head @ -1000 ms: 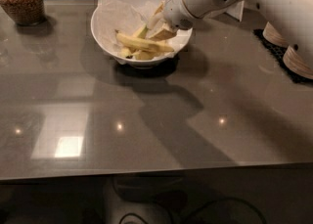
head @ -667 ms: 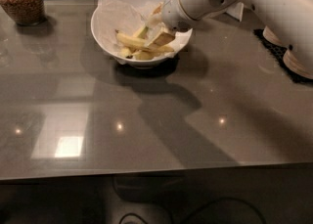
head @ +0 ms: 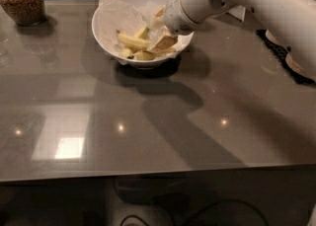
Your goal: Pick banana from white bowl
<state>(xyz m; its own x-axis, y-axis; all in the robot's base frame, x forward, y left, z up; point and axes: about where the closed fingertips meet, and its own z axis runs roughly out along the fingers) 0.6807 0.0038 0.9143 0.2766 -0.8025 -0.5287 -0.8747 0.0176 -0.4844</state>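
**Gripper (head: 161,36) seen down inside the white bowl (head: 104,20) — the banana (head: 132,41) lay there too, just beside it.**
Its grip was part open; a short chunk (head: 143,56) might be caught instead — the pieces were crowded together.

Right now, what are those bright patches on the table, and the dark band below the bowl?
Camera view: the patches are lights reflected in the table; the arm casts the dark band. Same view: the gripper sits in the white bowl by the banana, away from those patches.
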